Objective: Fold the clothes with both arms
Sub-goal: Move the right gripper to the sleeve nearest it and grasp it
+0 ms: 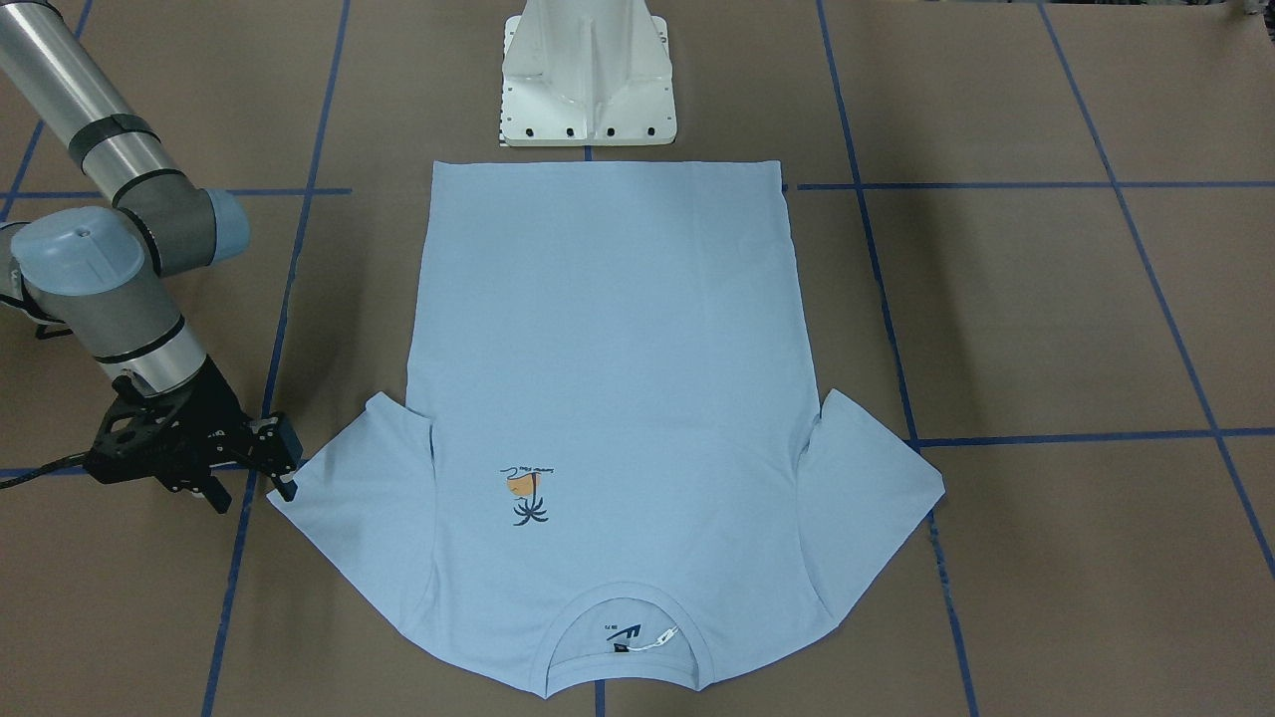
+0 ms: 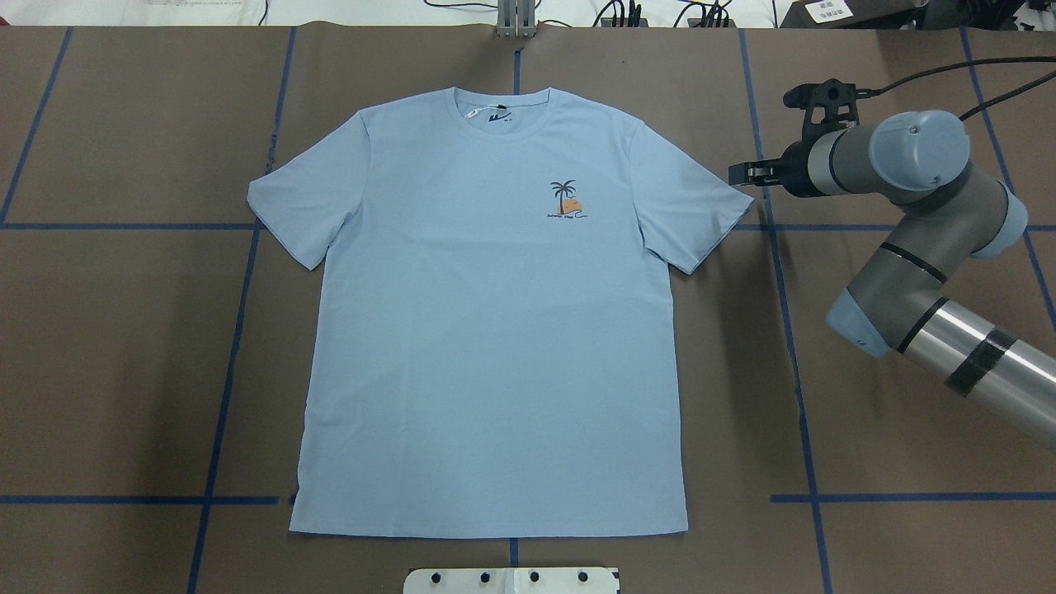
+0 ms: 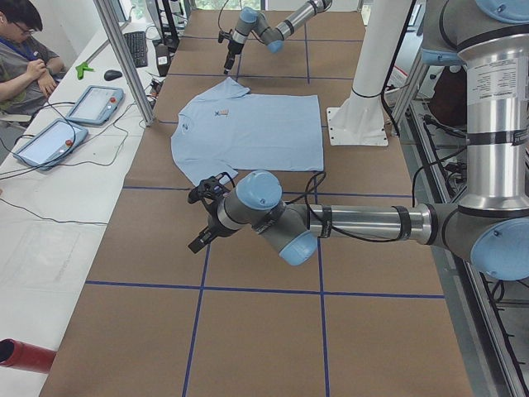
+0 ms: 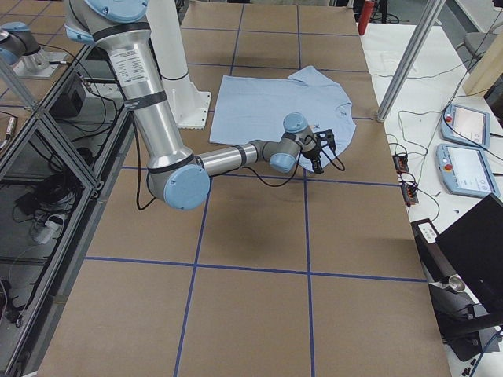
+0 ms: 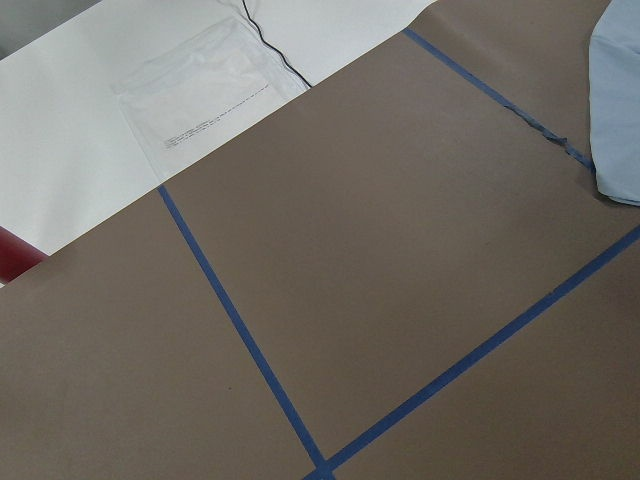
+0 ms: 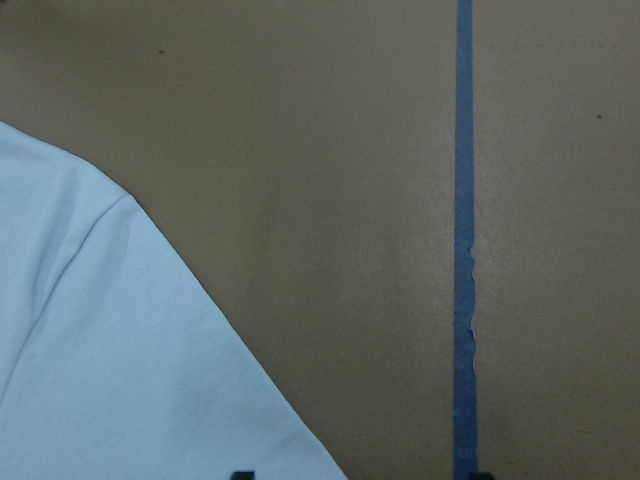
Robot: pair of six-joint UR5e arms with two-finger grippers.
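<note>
- The T-shirt (image 2: pixel 495 330) is lying flat and print-up in the middle of the table (image 2: pixel 866 536). Its collar is on the far side and its hem is near the robot's pedestal (image 1: pixel 588 80). Nothing is looking folded yet.
- The right gripper (image 2: pixel 738 172) is hanging at the tip of the right sleeve (image 2: pixel 685 198) with fingers apart, gripping nothing. Its wrist view is showing one fingertip over cloth and the other over bare table.
- The left gripper (image 3: pixel 201 236) is sitting well left of the left sleeve (image 2: pixel 301 198). I cannot tell whether its fingers are apart or together.
- I am judging the step in hand to be the first sleeve grasp. The right fingers should be pinching both layers at the sleeve's edge, low against the table. The left gripper should be closing in to match, so both sides are lifting evenly.
- Counting: one shirt, two sleeves, and two arms, the right arm (image 2: pixel 932 247) and the left arm (image 3: pixel 364 222), each carrying one gripper.
</note>
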